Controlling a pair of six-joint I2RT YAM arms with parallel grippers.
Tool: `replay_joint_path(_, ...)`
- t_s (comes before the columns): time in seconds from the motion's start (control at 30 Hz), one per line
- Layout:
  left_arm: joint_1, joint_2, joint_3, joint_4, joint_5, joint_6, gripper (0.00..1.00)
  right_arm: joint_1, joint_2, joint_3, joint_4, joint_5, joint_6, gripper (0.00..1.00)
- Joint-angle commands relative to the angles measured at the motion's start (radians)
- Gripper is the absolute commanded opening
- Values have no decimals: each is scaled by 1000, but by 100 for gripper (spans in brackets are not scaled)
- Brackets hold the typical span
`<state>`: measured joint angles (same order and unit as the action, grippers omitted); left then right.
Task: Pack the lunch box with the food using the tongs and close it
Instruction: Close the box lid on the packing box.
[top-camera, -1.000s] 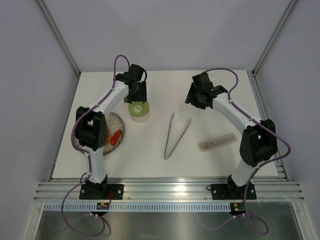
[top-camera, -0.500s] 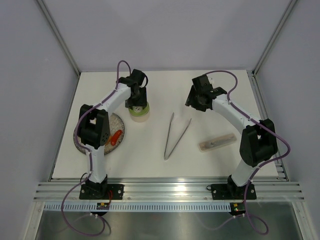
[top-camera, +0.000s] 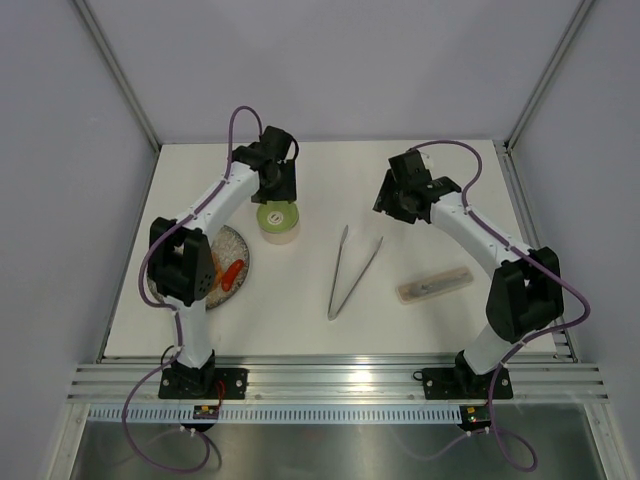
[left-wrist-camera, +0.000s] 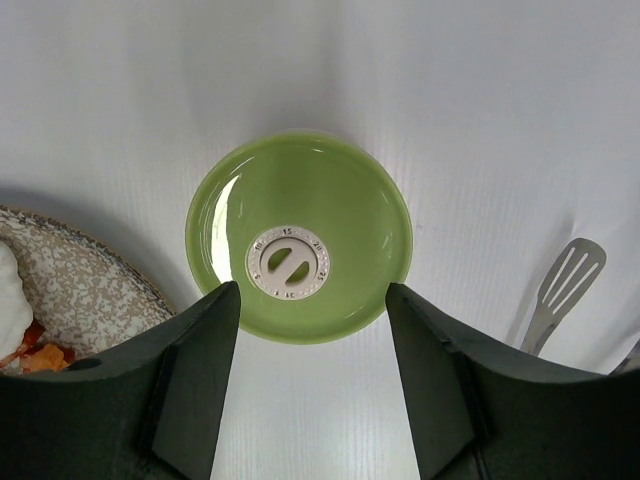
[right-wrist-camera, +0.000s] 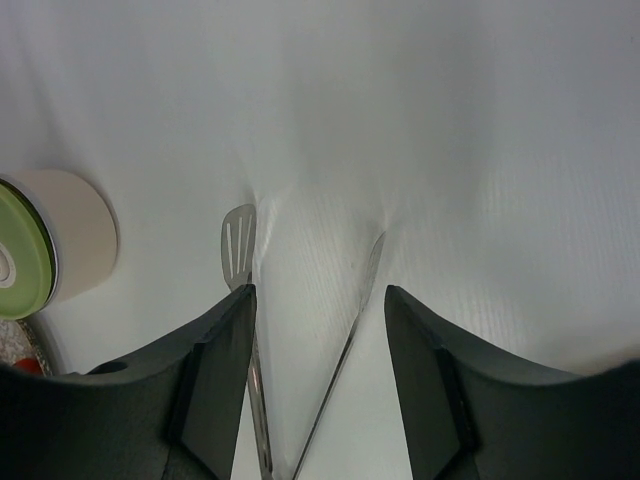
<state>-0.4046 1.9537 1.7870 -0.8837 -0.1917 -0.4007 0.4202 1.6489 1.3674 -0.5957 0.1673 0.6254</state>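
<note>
The lunch box (top-camera: 277, 222) stands at the back left of the table with its pale green lid (left-wrist-camera: 298, 235) on it. My left gripper (top-camera: 277, 192) hovers just behind and above it, open, and nothing sits between its fingers (left-wrist-camera: 190, 370). The tongs (top-camera: 350, 270) lie flat in a narrow V mid-table. My right gripper (top-camera: 402, 205) hangs open above their far tips, with the slotted tip (right-wrist-camera: 238, 240) by its left finger. The food, a red sausage (top-camera: 232, 272) and orange pieces (left-wrist-camera: 40, 355), lies on the speckled plate (top-camera: 238, 243).
A long translucent plastic case (top-camera: 433, 285) lies right of the tongs. The plate's rim (left-wrist-camera: 90, 290) is close to the left of the lunch box. Metal frame rails run along the near edge and the back corners.
My left gripper dipped toward the lid half a second ago and has drawn back up. The lid stays on the lunch box. The right arm shifted slightly to the right.
</note>
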Motion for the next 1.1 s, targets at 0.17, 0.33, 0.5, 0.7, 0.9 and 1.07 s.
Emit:
replay_joint_path(0.17, -2, 142, 12, 8, -6, -30, 64, 3, -43, -42, 20, 26, 16, 62)
replay_joint_path(0.33, -7, 185, 12, -43, -3, -30, 63, 5, -44, -45, 23, 24, 17, 62)
replay_joint_path(0.5, -16, 136, 107, -106, -25, 2, 63, 3, -40, -34, 19, 26, 11, 62)
replay_joint_path(0.7, -31, 16, 157, -78, -71, 13, 64, 5, -49, -13, 4, 43, -1, 63)
replay_joint_path(0.9, -30, 37, 169, -84, -87, 10, 65, 3, -60, -13, -1, 49, -4, 63)
replay_joint_path(1.07, -28, 48, -12, -12, -83, -19, 64, 3, -57, -27, 4, 41, 0, 63)
